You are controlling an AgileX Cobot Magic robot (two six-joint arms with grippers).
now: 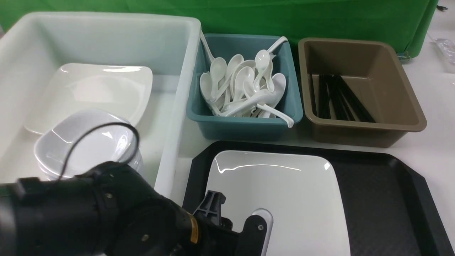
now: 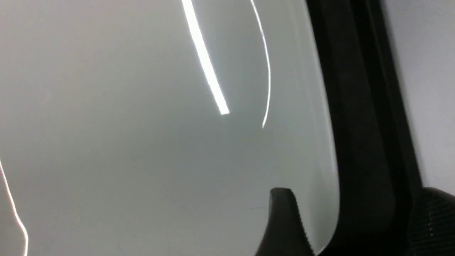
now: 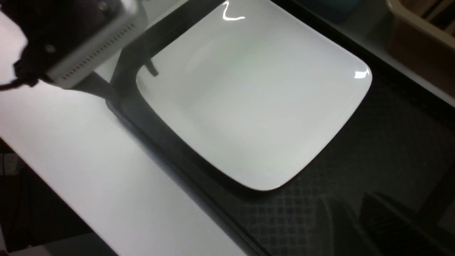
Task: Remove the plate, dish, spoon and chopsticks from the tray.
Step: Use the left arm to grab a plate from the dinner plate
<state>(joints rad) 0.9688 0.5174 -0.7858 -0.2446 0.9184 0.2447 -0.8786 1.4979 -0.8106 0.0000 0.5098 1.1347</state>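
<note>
Left gripper [image 1: 234, 213] stood open, fingers straddled plate [image 1: 284, 185] left edge on tray [image 1: 384, 199]; right gripper [image 3: 359, 220] hung over tray, fingers blurred, released or clenched could not tell

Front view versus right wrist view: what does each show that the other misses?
Only the front view: a large white plastic tub and white plastic soup spoons in a teal bin. Only the right wrist view: a silver-grey box on the left arm and the white table's edge. Both: the large glossy white square plate on the black textured tray.
</note>
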